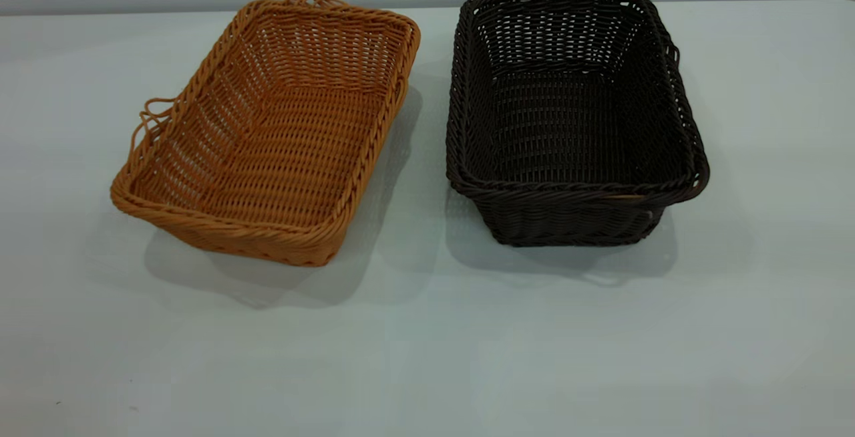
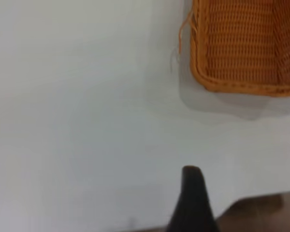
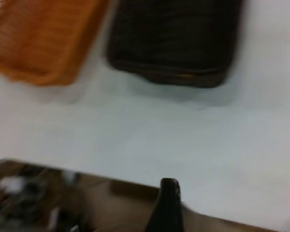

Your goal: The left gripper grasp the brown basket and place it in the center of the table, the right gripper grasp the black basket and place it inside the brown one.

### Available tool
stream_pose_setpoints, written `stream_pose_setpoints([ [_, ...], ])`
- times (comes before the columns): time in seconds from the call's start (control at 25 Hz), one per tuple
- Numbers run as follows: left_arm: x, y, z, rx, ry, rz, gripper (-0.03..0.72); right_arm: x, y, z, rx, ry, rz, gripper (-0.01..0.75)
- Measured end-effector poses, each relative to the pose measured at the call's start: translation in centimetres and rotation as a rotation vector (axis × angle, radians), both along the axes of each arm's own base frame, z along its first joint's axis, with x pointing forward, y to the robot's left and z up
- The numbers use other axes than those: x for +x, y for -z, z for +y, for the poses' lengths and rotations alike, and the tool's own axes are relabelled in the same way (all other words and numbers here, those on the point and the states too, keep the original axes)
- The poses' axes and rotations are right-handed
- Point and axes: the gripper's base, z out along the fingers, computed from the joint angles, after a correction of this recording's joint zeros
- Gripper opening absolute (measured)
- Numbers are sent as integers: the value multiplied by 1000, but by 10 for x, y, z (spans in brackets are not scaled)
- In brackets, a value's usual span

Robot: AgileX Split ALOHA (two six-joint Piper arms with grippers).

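Observation:
The brown basket (image 1: 270, 133) is a light orange-brown wicker tray. It stands left of centre on the white table (image 1: 427, 343), turned at an angle. The black basket (image 1: 568, 116) is dark wicker and stands to its right with a narrow gap between them. Both are empty. Neither gripper shows in the exterior view. In the left wrist view part of my left gripper (image 2: 191, 193) hangs over bare table, well short of a corner of the brown basket (image 2: 241, 48). In the right wrist view part of my right gripper (image 3: 168, 203) is by the table's edge, far from the black basket (image 3: 176, 41).
The brown basket (image 3: 41, 38) also shows in the right wrist view beside the black one. A brown floor or surface lies beyond the table's near edge (image 3: 87, 203). Bare tabletop lies in front of both baskets.

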Motion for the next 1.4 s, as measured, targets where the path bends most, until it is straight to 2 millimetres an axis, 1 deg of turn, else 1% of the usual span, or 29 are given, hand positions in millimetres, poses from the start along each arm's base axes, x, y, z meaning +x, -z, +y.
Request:
stream_pose_setpoints([
  [0.12, 32, -7, -1, 15, 10, -24, 545, 33, 7, 9, 54, -77, 49, 608],
  [0.24, 61, -11, -1, 32, 23, -35, 551, 65, 25, 19, 108, -140, 124, 605],
  [0.36, 85, -12, -2, 43, 31, -30, 551, 92, 50, 41, 139, -195, 200, 598],
  [0.48, 106, -12, -2, 54, 40, -27, 551, 113, 77, 72, 150, -181, 289, 593],
  [0.6, 122, -9, -3, 57, 40, -19, 551, 133, 105, 99, 221, -68, 460, 592],
  [0.72, 135, -4, -3, 57, 39, -3, 551, 153, 127, 116, 337, 66, 623, 591],
  [0.84, 144, 1, -3, 58, 38, -6, 551, 171, 147, 129, 527, 266, 760, 591],
  [1.04, 152, 3, -3, 59, 35, -43, 551, 193, 180, 140, 652, 520, 948, 590],
  [1.16, 154, 2, -3, 60, 34, -60, 551, 211, 189, 144, 688, 657, 976, 590],
  [1.28, 156, 2, -3, 60, 32, -77, 551, 226, 196, 142, 684, 794, 932, 590],
  [1.4, 162, 5, -3, 59, 32, -60, 551, 231, 203, 140, 665, 884, 903, 581],
])
